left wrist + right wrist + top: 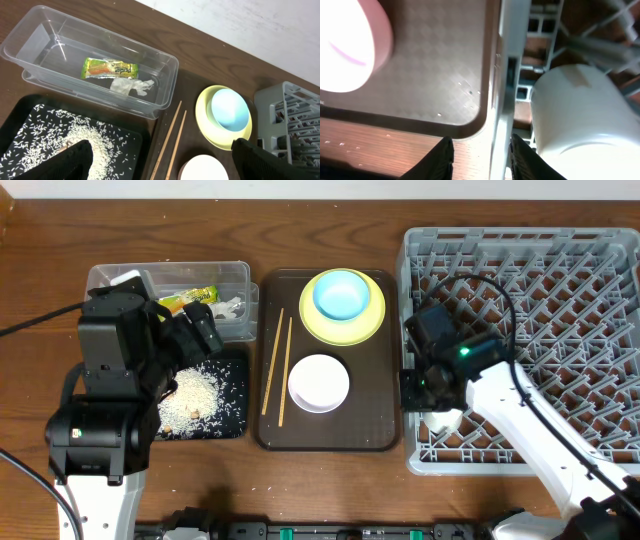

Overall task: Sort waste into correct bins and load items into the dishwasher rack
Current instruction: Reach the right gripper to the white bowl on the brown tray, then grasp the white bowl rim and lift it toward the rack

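Waste: the yellow-green snack wrapper [110, 70] and the crumpled white napkin [131, 86] lie just beside each other in the clear tub [30, 37]. The pale rice scraps [75, 137] are heaped and scattered in the black tray [20, 112], which touches the tub's near side. The wrapper carries red and orange print, with lettering too small for us to read. Items: the light blue bowl [340, 295] sits in the yellow plate [372, 323] at the far end of the brown serving tray [375, 415]. The white bowl [318, 383] is nearer, and the two chopsticks [272, 365] lie along the tray's left side. The small white cup [580, 115] is in the grey rack [520, 240], just inside its left wall near the front corner. In the overhead view the right arm covers most of the cup. The right wrist view shows its smooth side with a faint tan patch (no writing visible). The left gripper [161, 145] hangs over the black tray, fingers spread wide and holding nothing; overhead, its arm hides them. The right gripper [481, 145] has its fingers apart astride the rack wall, gripping nothing, the cup just beside one finger.
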